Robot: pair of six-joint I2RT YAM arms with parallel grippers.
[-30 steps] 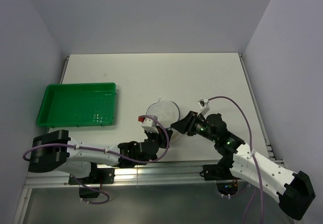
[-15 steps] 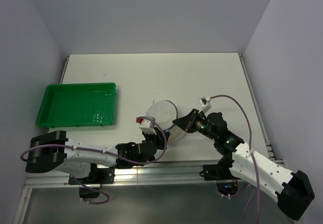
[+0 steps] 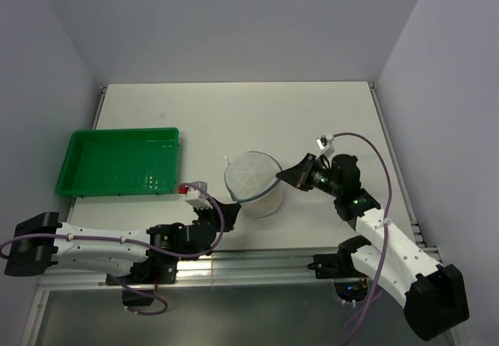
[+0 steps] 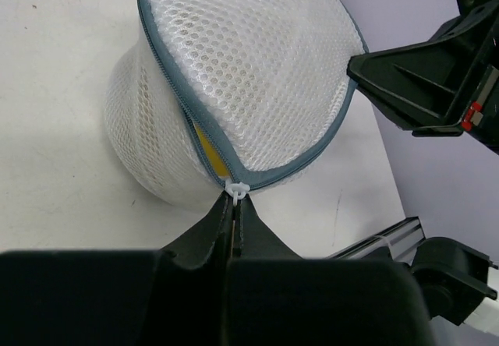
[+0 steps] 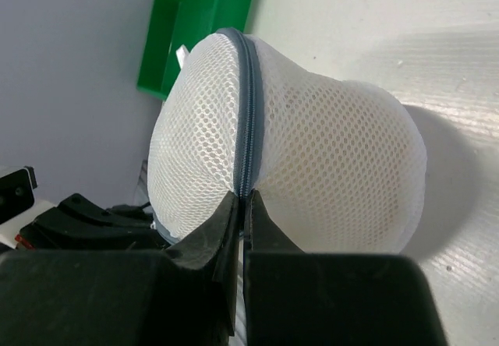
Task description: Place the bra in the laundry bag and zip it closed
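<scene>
Drags the zipper pull, pinched in the left gripper, farther left than a second ago, with the right gripper clamping the laundry bag by its trim. Leaves only a short gap, showing the bra inside.

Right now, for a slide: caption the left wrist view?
Left gripper pinches white zipper pull of round white mesh laundry bag, mustard-yellow bra visible inside.

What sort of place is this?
Probably a lab test cell, not a home: a white table boxed in by plain walls, with an aluminium rail at its near edge.
</scene>
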